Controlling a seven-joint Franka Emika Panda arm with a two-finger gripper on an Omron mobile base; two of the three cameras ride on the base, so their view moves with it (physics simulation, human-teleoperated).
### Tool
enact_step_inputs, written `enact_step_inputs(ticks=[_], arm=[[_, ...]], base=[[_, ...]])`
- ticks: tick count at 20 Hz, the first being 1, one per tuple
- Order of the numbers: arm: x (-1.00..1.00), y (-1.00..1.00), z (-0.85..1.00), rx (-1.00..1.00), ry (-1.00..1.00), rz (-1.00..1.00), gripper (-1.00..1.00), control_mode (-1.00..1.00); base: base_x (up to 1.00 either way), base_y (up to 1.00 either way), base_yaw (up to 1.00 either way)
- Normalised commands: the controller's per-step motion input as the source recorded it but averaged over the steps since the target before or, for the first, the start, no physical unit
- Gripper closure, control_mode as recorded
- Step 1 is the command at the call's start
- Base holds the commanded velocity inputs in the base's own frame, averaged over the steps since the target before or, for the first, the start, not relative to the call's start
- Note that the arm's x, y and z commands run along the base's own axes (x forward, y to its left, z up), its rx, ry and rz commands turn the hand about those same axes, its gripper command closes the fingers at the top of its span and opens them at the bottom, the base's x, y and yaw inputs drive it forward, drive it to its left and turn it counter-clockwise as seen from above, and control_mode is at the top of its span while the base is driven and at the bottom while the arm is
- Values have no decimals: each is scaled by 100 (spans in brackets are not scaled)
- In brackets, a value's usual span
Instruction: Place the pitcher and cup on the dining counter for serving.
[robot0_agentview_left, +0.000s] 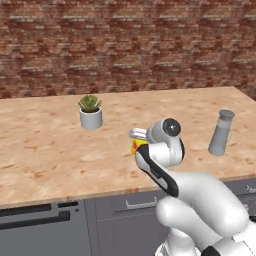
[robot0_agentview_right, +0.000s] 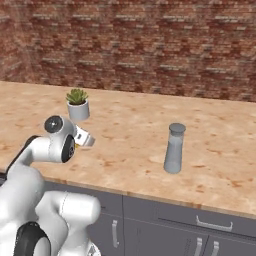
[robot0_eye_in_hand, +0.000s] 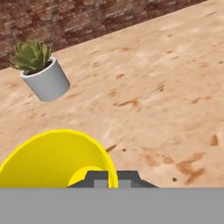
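The dining counter (robot0_agentview_left: 45, 155) is left bare across most of its surface, so wide passage is offered along the front edge and toward the left end. Two obstacles are found on it: a potted plant (robot0_agentview_left: 90, 112) (white pot, toward the back edge) and the pitcher (robot0_agentview_left: 221, 132) near the right end, well apart. The back is closed off by a brick wall (robot0_agentview_left: 125, 45).

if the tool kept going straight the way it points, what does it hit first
Most likely bare dining counter: the tool, holding the cup, points down and forward at open wood. The potted plant sits off to the side, though depth is unclear.
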Motion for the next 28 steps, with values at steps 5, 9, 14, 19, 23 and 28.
enact_step_inputs(ticks=[5,9,14,19,23,28], arm=[[50,0,-5,-7,-2,0,100,-100],[79,0,-4,-2,1,0,100,-100],[19,0,-44,-1,10,0,100,-100],[7,0,-56,0,18,0,100,-100],[1,0,-52,0,14,0,100,-100],[0,1,-34,-3,3,0,100,-100]], base=[[0,0,0],[0,0,0],[0,0,0],[0,0,0],[0,0,0],[0,0,0]])
